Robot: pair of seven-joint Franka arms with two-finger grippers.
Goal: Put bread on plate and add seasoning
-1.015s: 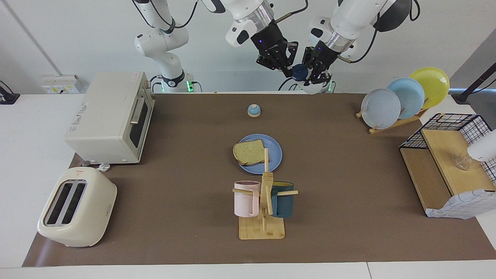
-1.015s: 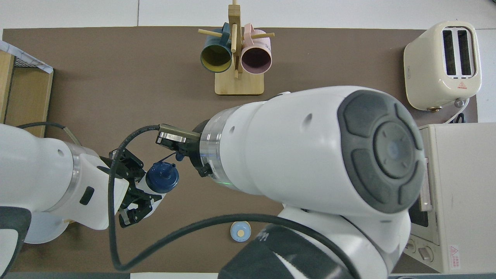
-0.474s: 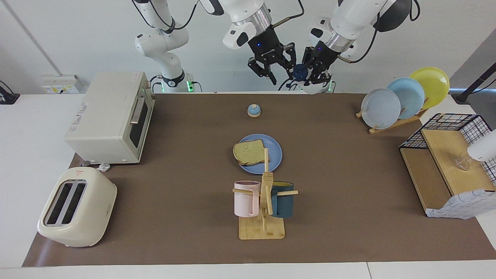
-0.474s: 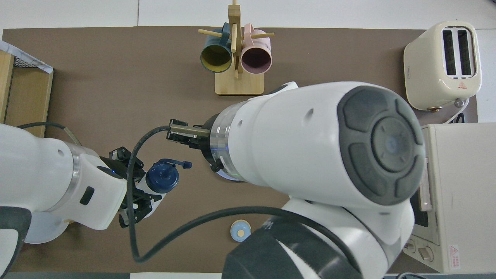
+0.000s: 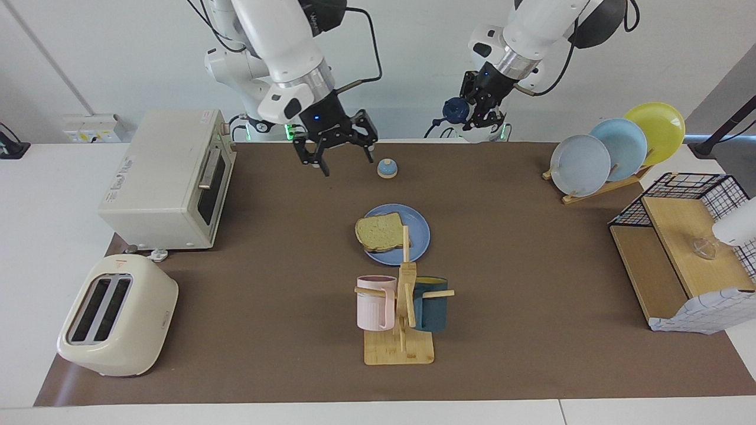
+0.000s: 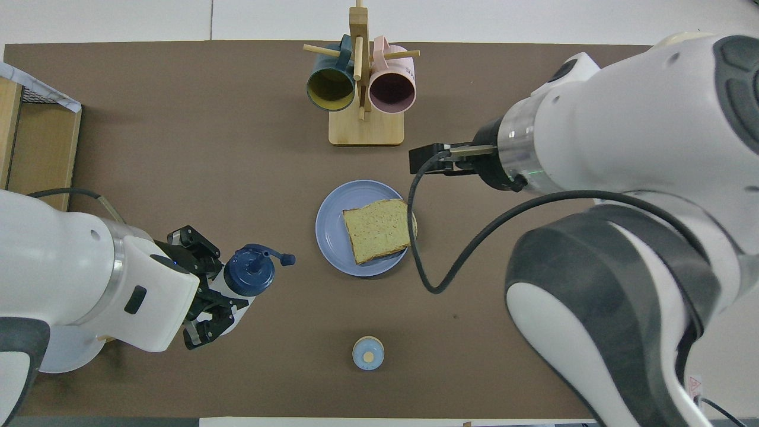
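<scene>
The bread (image 5: 379, 232) (image 6: 378, 230) lies flat on the medium-blue plate (image 5: 417, 243) (image 6: 329, 228) at the middle of the mat. My left gripper (image 5: 479, 109) (image 6: 218, 292) is raised over the mat's edge by the robots, toward the left arm's end of the table. It is shut on the seasoning (image 5: 455, 110) (image 6: 249, 277), a white bottle whose navy cap has a small lid flipped out to the side. My right gripper (image 5: 338, 157) hangs open and holds nothing, over the mat between the oven and the plate.
A small blue bell (image 5: 387, 168) sits on the mat near the edge by the robots. A mug tree (image 5: 401, 307) stands farther out than the plate. An oven (image 5: 171, 177) and toaster (image 5: 115, 313) fill the right arm's end; a plate rack (image 5: 614, 147) and wire shelf (image 5: 685, 248) the left arm's end.
My right gripper let go of the bottle's cap, opened, and swung down and away toward the oven. The cap's small lid now sticks out. The left gripper kept the bottle nearly still.
</scene>
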